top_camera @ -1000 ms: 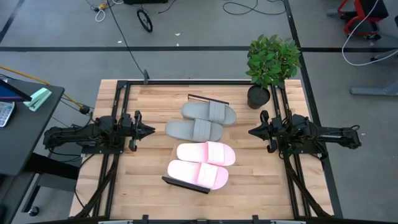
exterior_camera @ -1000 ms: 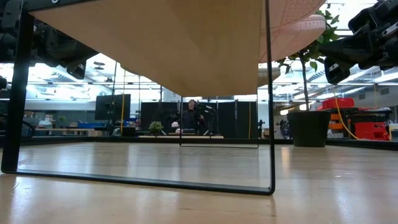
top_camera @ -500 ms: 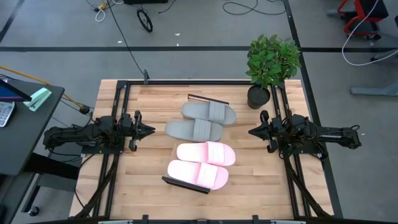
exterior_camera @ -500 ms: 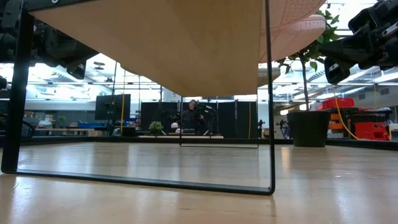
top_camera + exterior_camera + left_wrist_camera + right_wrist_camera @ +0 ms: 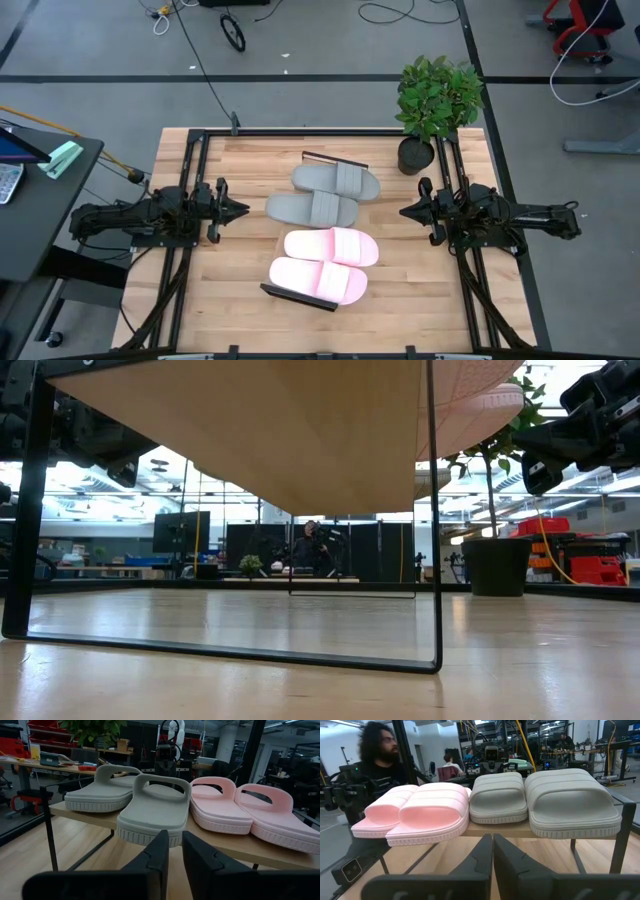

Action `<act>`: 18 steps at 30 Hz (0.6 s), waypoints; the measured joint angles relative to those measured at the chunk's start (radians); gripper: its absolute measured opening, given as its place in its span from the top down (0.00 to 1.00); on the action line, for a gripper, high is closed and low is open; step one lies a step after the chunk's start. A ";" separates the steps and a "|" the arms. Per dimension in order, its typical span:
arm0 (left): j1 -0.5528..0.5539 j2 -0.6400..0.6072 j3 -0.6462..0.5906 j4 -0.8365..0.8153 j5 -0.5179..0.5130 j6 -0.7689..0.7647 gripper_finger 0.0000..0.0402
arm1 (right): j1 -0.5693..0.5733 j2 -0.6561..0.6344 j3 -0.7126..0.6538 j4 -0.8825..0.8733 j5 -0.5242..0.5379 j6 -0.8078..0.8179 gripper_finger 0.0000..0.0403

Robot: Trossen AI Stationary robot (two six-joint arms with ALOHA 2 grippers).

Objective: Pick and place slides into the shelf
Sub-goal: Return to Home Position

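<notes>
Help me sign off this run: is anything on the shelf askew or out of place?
Nothing serious. All four slides sit on the shelf, but staggered, and the outer pink slide overhangs the plank's edge. The left gripper and right gripper wait clear at either side.

Your slides (image 5: 322,210) lie abreast on the shelf (image 5: 250,430) | plant (image 5: 437,100) 1 o'clock | left gripper (image 5: 240,210) 9 o'clock | right gripper (image 5: 405,211) 3 o'clock
</notes>
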 joint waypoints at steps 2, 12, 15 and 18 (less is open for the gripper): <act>0.000 0.000 0.000 0.000 0.000 0.000 0.85 | 0.000 0.000 0.000 0.000 0.000 0.000 0.95; 0.000 0.000 0.000 0.000 0.000 0.000 0.87 | 0.000 0.000 0.000 0.000 0.000 0.000 0.95; 0.000 0.000 0.000 0.000 0.000 0.000 0.87 | 0.000 0.000 0.000 0.000 0.000 0.000 0.95; 0.000 0.000 0.000 0.000 0.000 0.000 0.86 | 0.000 0.000 0.000 0.000 0.000 0.000 0.95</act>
